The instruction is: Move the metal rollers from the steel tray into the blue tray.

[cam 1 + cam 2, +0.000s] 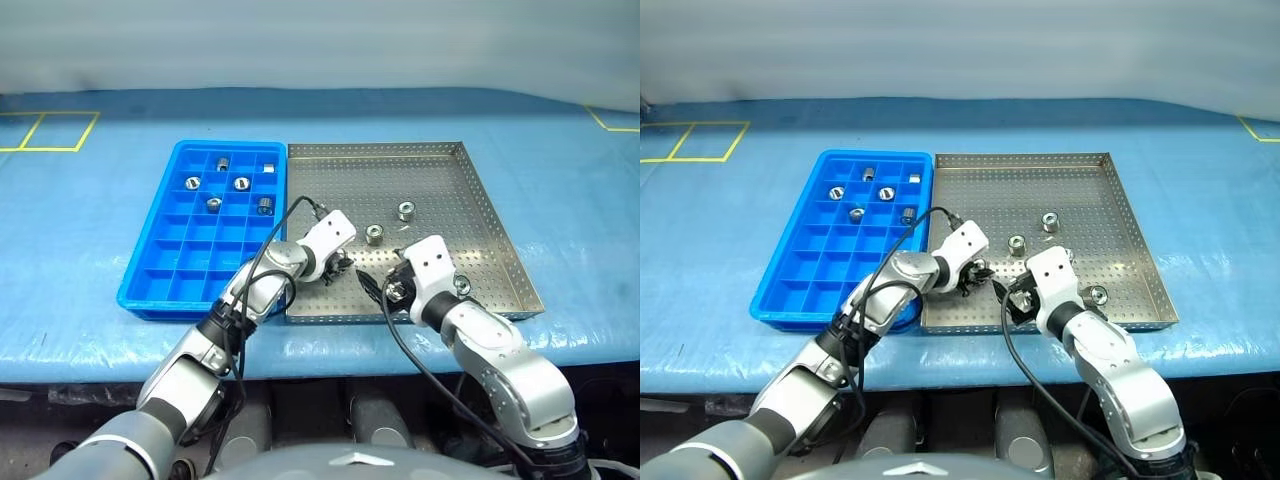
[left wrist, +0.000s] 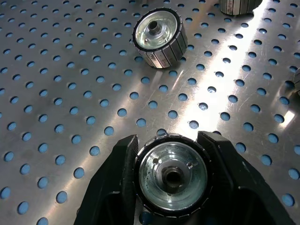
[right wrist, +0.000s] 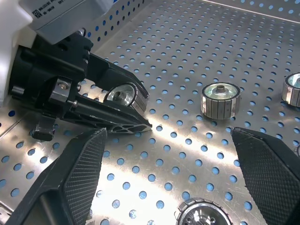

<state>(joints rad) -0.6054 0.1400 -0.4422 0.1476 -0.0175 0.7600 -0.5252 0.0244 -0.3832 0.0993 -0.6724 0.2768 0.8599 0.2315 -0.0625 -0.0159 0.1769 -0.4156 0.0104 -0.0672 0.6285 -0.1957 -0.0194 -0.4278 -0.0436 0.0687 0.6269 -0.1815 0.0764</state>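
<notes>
The steel tray (image 1: pixel 480 215) and the blue tray (image 1: pixel 150 270) sit side by side on the blue worktop (image 1: pixel 80 230), blue tray on the left, their long sides touching. The left gripper (image 2: pixel 171 176) is down on the steel tray's perforated floor near its near-left corner, jaws closed on a roller (image 2: pixel 172 173) that stands with its holed face toward the wrist camera. The right gripper (image 3: pixel 168 178) hovers just to the right of it over the near part of the same tray, jaws wide and holding nothing. At least four more rollers lie loose in the steel tray, among them one (image 1: pixel 374 235) near the middle, one (image 1: pixel 406 211) a little farther and to the right, and one (image 1: pixel 462 285) close beside the right wrist near the near rim. Six rollers (image 1: pixel 242 184) already rest in the blue tray, each in its own compartment, all in the far rows
</notes>
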